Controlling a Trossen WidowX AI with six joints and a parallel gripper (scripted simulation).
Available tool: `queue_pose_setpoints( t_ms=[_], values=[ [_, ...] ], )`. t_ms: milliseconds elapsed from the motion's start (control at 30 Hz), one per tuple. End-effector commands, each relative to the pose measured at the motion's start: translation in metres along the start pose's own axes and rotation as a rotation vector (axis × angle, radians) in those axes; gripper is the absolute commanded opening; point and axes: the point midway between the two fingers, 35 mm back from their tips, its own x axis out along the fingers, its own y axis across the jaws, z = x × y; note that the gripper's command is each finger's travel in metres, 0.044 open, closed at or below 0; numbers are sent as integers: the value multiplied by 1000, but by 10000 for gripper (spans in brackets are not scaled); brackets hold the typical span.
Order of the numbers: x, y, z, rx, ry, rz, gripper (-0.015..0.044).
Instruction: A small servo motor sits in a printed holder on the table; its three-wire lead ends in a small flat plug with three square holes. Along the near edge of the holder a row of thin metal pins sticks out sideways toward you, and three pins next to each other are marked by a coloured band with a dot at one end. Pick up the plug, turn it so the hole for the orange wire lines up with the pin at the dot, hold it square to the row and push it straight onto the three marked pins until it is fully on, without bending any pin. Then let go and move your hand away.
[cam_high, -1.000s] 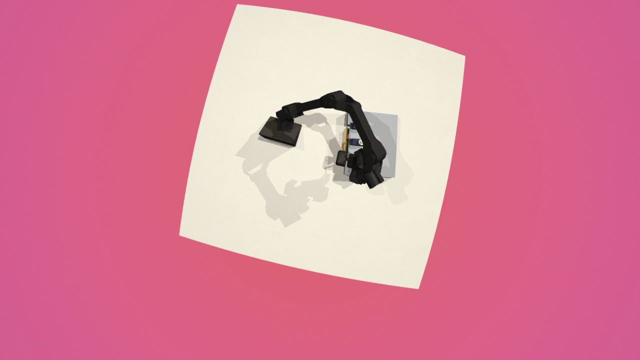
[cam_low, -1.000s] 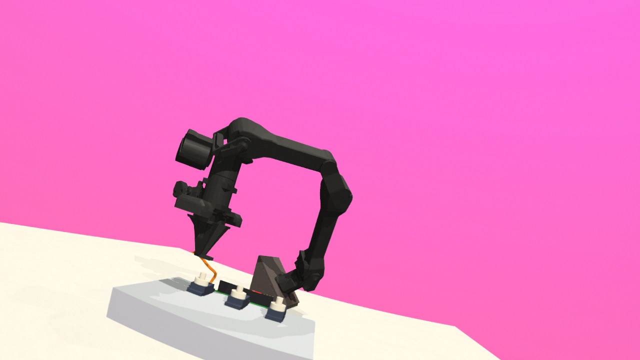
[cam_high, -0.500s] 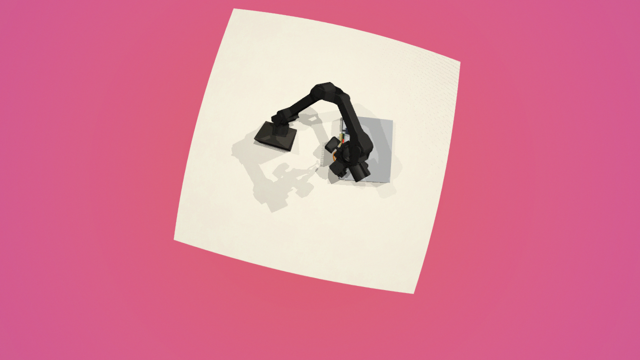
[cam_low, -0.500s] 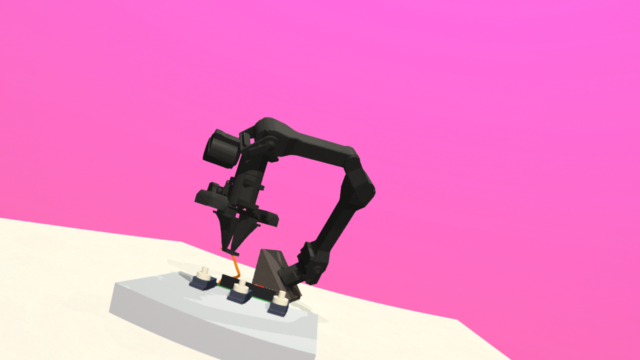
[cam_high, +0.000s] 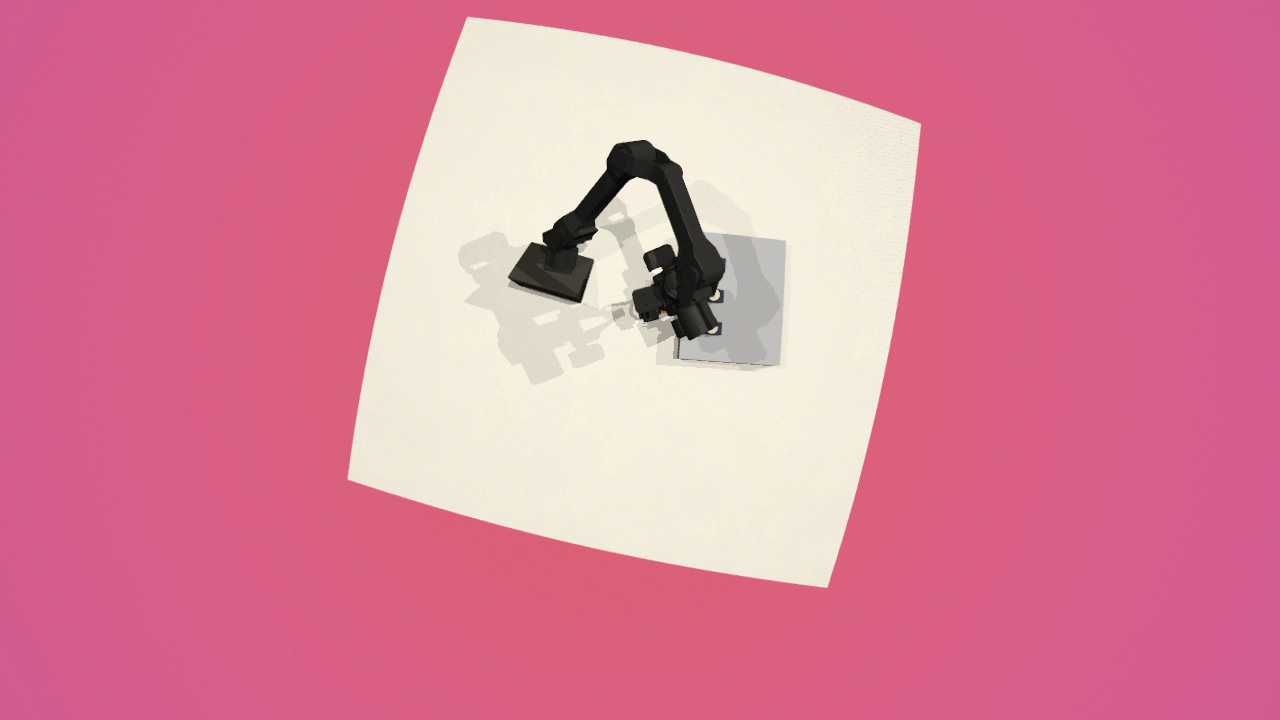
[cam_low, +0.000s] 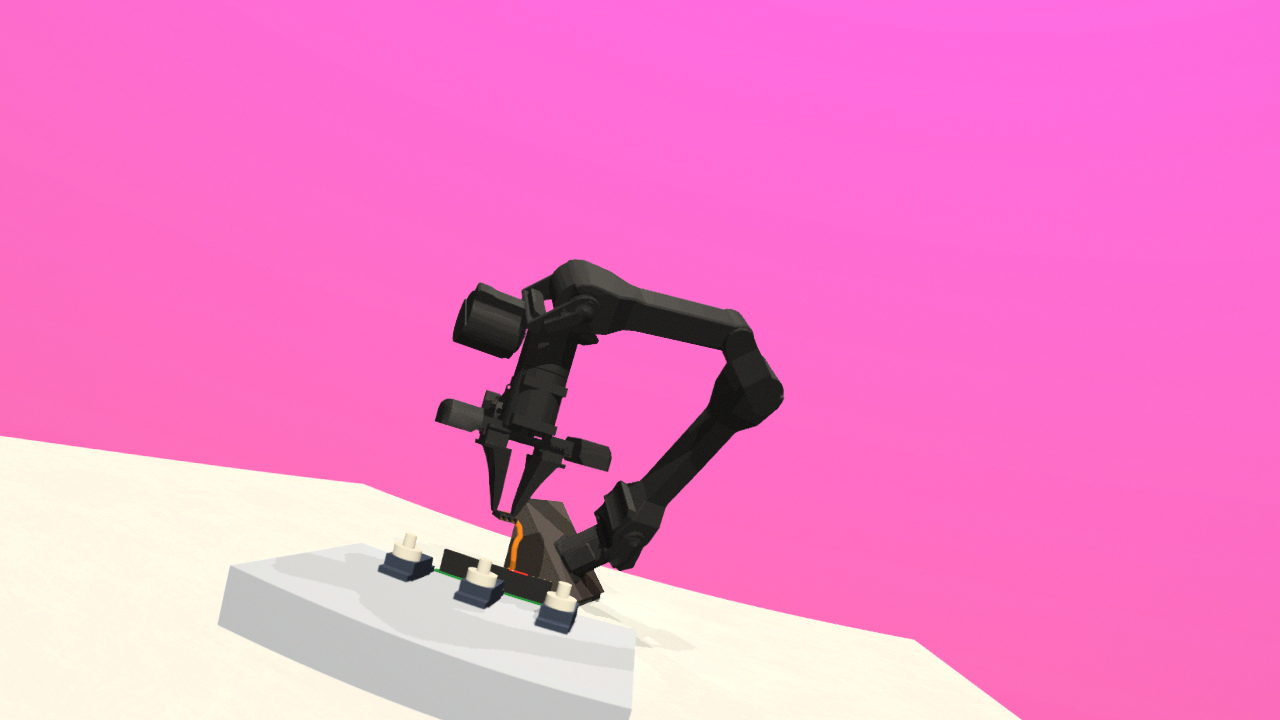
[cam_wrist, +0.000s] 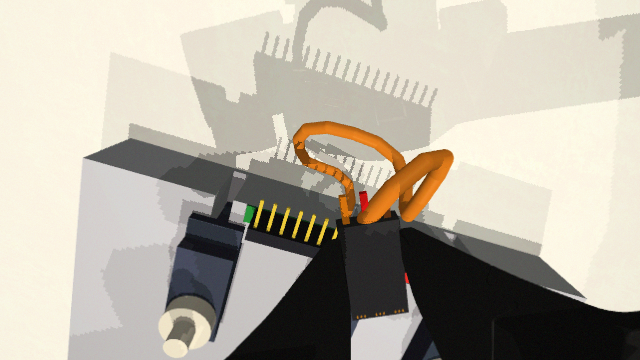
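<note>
My gripper (cam_low: 504, 514) (cam_wrist: 370, 246) is shut on the black plug (cam_wrist: 376, 272), above the near part of the grey holder (cam_high: 751, 344) (cam_low: 313, 586) (cam_wrist: 120, 205). In the wrist view the plug's wire end is up, with an orange stub (cam_wrist: 345, 209) at left and a red one (cam_wrist: 364, 201) beside it. The thick orange lead (cam_wrist: 345, 130) loops beyond. Yellow pins (cam_wrist: 284, 221) show left of the plug, which leans at a different angle from them. A red bit (cam_wrist: 407, 278) of the band shows beside the right finger. The marked pins and dot are hidden; the plug is off the pins.
Three dark blue servos (cam_low: 405, 565) (cam_low: 478, 589) (cam_low: 555, 617) with cream shafts stand on the holder; one servo (cam_wrist: 200, 270) is left of the fingers in the wrist view. A black pin housing (cam_low: 528, 586) runs along the holder edge. The arm's base (cam_high: 550, 273) stands left of the holder.
</note>
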Motion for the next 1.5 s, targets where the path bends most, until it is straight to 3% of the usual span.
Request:
queue_pose_setpoints(
  t_ms=[0, 367, 800, 1467],
  values=[
    [3, -16, 8, 141, 0, 0, 0],
    [14, -54, 24, 471, -1, -3, 0],
    [53, -55, 24, 475, 0, -4, 0],
    [50, -41, -9, 474, 2, -3, 0]
  ],
)
